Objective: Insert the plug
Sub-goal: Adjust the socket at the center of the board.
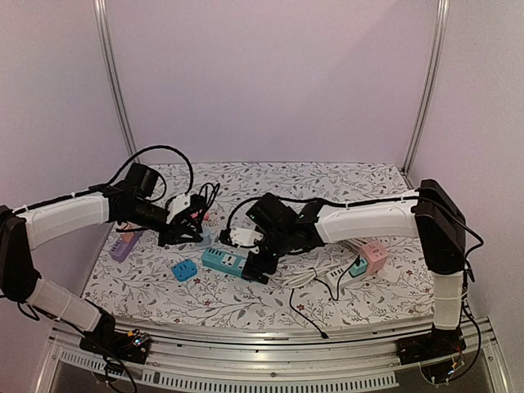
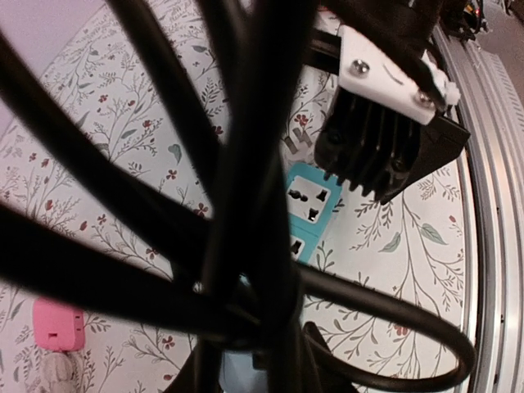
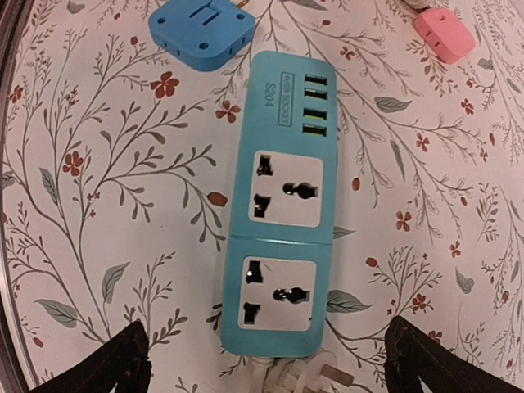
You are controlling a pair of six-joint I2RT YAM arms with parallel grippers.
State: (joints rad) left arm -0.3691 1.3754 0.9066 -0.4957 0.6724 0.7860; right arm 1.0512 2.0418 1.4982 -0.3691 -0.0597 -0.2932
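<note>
Power strip (image 3: 278, 213) lies flat on the tabletop (image 3: 98, 205), long axis running straight out from the right pincer (image 3: 274, 354), which hangs wide open and empty over its near end, beside a white plug (image 3: 318, 378). Left pincer (image 1: 187, 225), farther off, sits tangled in black cable (image 2: 246, 164); its grip cannot be told

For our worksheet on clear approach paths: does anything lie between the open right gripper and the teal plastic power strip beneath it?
Nothing visible does. The teal plastic power strip lies bare between the spread fingers of the right gripper, both sockets empty; a white plug lies off its end.
</note>
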